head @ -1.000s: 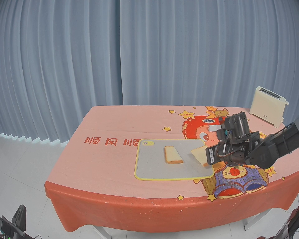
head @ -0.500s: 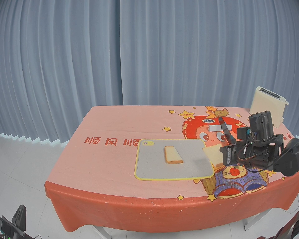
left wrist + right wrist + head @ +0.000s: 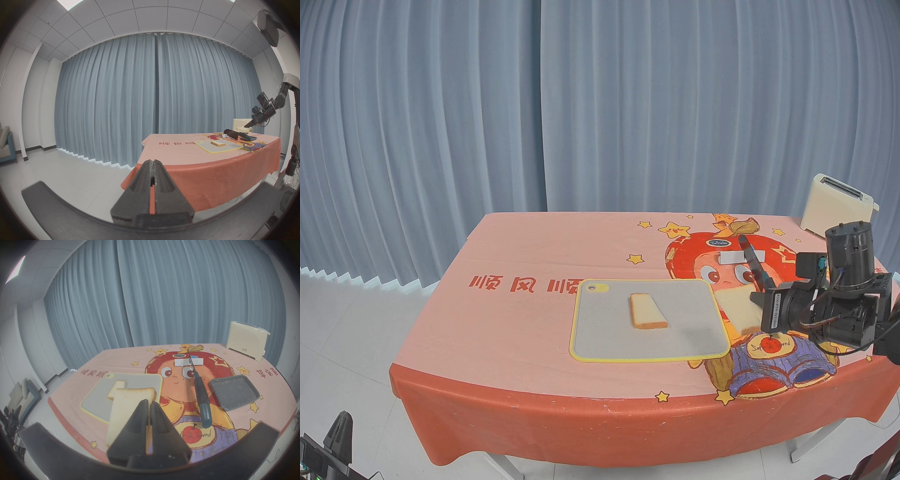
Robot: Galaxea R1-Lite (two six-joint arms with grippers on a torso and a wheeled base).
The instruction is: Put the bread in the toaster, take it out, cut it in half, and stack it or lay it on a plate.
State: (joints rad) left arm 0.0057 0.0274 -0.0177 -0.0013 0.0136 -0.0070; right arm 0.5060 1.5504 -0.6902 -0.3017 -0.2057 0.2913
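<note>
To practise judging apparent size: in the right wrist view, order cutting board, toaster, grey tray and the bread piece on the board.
Largest: cutting board.
Next: grey tray and toaster, too alike to rank; the toaster stands farther off.
Smallest: bread piece on the board.

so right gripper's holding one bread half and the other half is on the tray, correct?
One thing is off. The right gripper does hold one bread half, but the other half lies on the board, not on the tray. The head view shows it plainly.
</note>
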